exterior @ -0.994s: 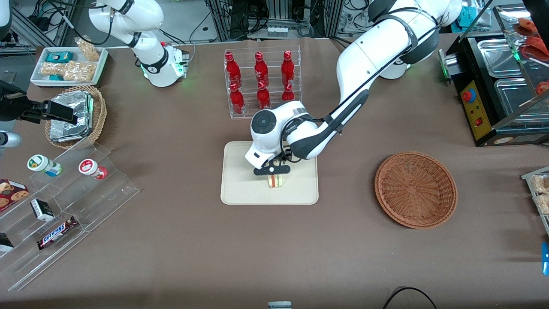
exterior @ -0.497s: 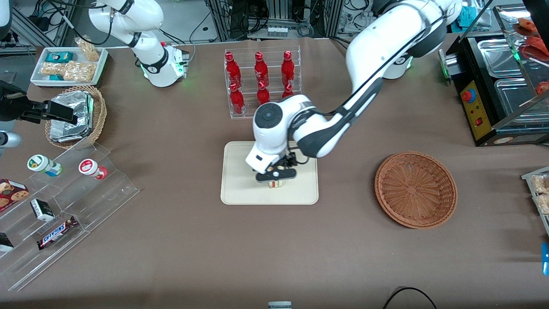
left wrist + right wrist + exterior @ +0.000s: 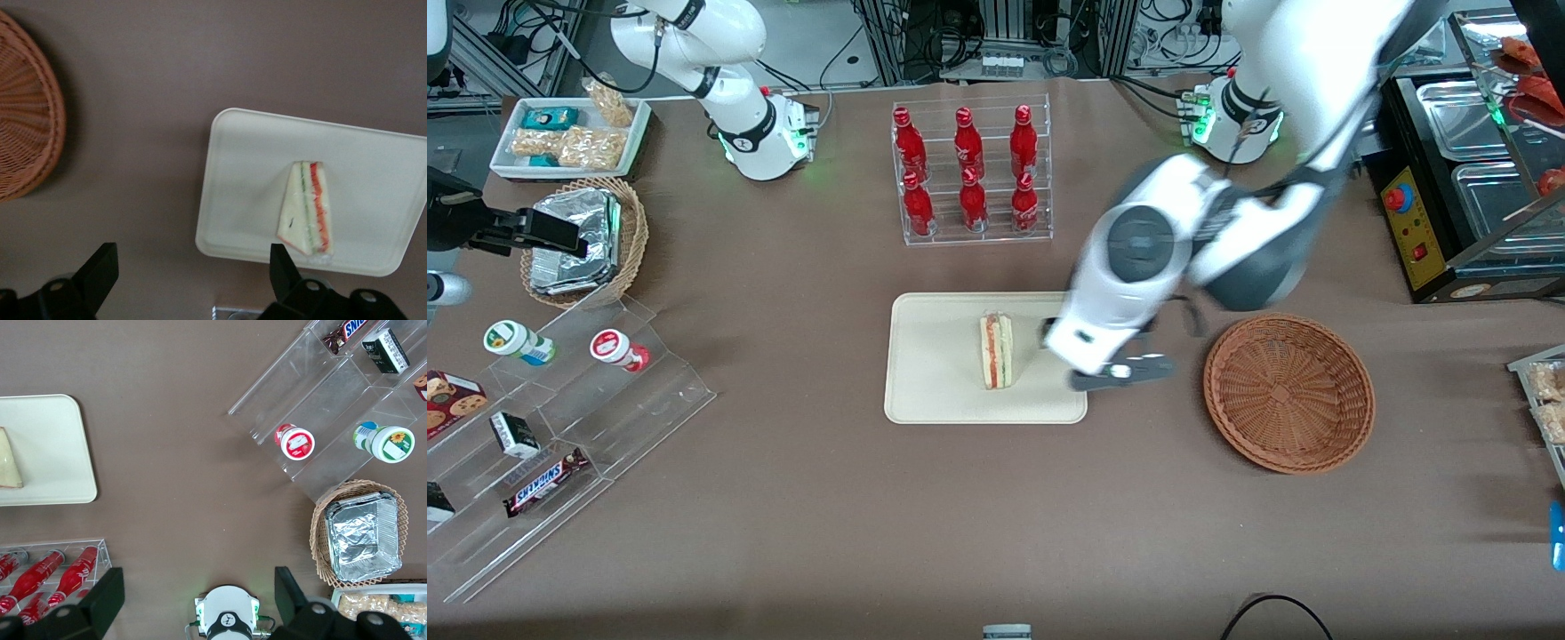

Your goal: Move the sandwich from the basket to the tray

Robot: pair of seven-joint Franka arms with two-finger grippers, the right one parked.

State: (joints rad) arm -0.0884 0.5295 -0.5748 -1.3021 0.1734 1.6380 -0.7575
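The sandwich (image 3: pixel 996 350) (image 3: pixel 307 208) lies on the cream tray (image 3: pixel 934 391) (image 3: pixel 247 173), its red and green filling edge facing up. Nothing touches it. My gripper (image 3: pixel 1125 373) (image 3: pixel 192 263) hangs open and empty above the bare tablecloth, between the tray's edge and the reddish-brown basket (image 3: pixel 1288 391) (image 3: pixel 23 127). The basket holds nothing. In the right wrist view only a corner of the sandwich (image 3: pixel 8 460) shows on the tray (image 3: pixel 53 453).
A clear rack of red bottles (image 3: pixel 969 169) stands farther from the front camera than the tray. Toward the parked arm's end are a tan basket of foil packets (image 3: pixel 587 236), a white snack tray (image 3: pixel 569 133) and an acrylic stand (image 3: pixel 560 418). A black appliance (image 3: pixel 1449 178) stands at the working arm's end.
The gripper was low over the tray with the sandwich between its fingers. It has let go, risen and swung toward the basket; the sandwich stays on the tray.
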